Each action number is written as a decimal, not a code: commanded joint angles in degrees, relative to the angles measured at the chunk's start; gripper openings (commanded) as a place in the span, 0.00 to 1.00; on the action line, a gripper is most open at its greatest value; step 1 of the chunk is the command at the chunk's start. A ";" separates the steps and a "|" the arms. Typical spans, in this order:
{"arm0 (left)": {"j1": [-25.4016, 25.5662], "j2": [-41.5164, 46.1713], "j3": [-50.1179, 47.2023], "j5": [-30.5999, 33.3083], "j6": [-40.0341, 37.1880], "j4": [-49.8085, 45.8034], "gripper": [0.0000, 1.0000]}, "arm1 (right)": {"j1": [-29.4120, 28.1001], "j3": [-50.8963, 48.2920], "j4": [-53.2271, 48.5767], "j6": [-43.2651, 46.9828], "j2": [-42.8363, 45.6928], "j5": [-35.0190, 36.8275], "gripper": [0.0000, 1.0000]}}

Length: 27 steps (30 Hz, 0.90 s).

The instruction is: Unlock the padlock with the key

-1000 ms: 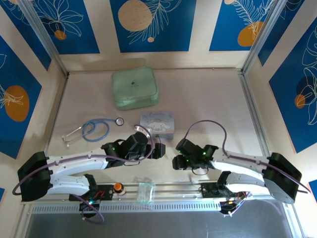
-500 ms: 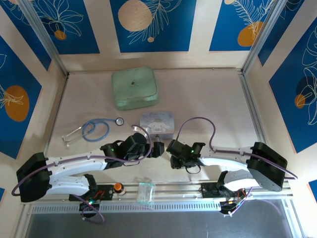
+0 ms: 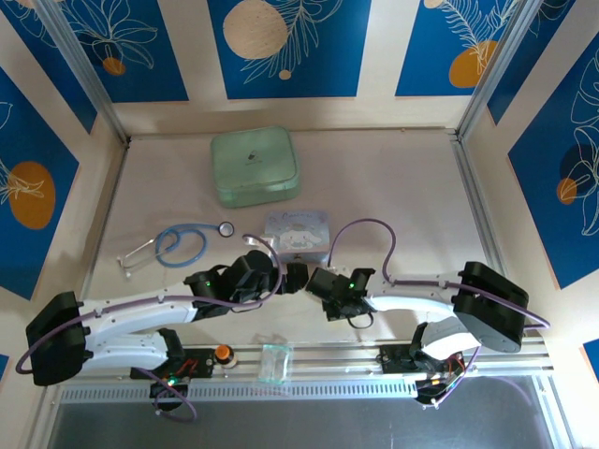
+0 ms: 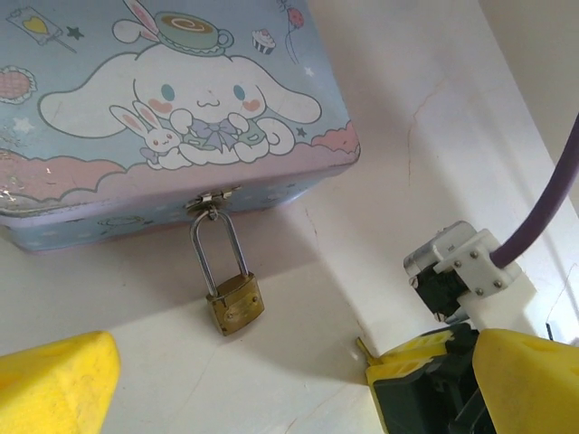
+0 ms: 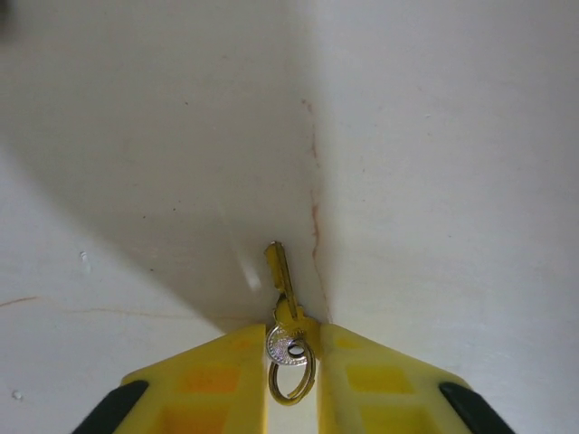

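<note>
Though short of the padlock (image 4: 233, 307) — right gripper (image 5: 291, 338) closing on key, left gripper (image 4: 294, 384) spread wide.

Tin (image 4: 172, 108) cropped top and left; key (image 5: 279, 267) partly hidden.

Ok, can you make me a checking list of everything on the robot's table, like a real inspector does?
Surface: pale table, a few thin cracks.
Job's things: small brass padlock looks shut, shackle hooked through the latch of the lavender cartoon-printed tin; tiny metal key on a ring, not yet in the lock.
Clutter: mint-green square tin, blue stethoscope, orange round button.
Grippers: left gripper open, facing the padlock; right gripper closing on the key.
Cables: purple cable looping over each arm, no snag seen.
Surroundings: blue leaf-painted wall panels; nothing seen in the way.
</note>
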<state>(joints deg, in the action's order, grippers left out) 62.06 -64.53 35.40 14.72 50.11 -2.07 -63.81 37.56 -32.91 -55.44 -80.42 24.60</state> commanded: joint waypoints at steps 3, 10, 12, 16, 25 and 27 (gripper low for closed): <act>0.15 0.78 -2.63 1.76 3.06 3.02 1.00 | 0.76 -5.62 7.24 0.18 -0.87 -6.10 0.10; 0.16 -1.99 -4.70 0.02 6.95 10.73 1.00 | 8.68 -11.54 12.55 6.87 8.91 -13.94 0.05; 0.25 -3.31 -5.17 -0.75 8.12 13.92 1.00 | 11.12 -12.41 12.35 8.95 11.82 -15.95 0.05; 0.69 -5.40 -5.25 -0.51 8.71 16.71 0.99 | 15.14 -12.49 10.72 12.40 16.05 -19.39 0.04; 2.07 -10.29 -6.78 -1.03 11.24 25.93 0.78 | 18.83 -9.87 10.83 16.66 19.16 -26.07 0.03; 2.27 -12.37 -6.50 -2.32 10.85 28.74 0.74 | 18.83 -8.87 11.26 17.33 19.34 -27.46 0.03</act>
<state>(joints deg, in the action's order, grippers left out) 63.57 -74.81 29.06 14.00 60.55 20.71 -45.19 26.06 -21.26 -40.82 -62.02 1.48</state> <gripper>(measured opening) 0.750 0.042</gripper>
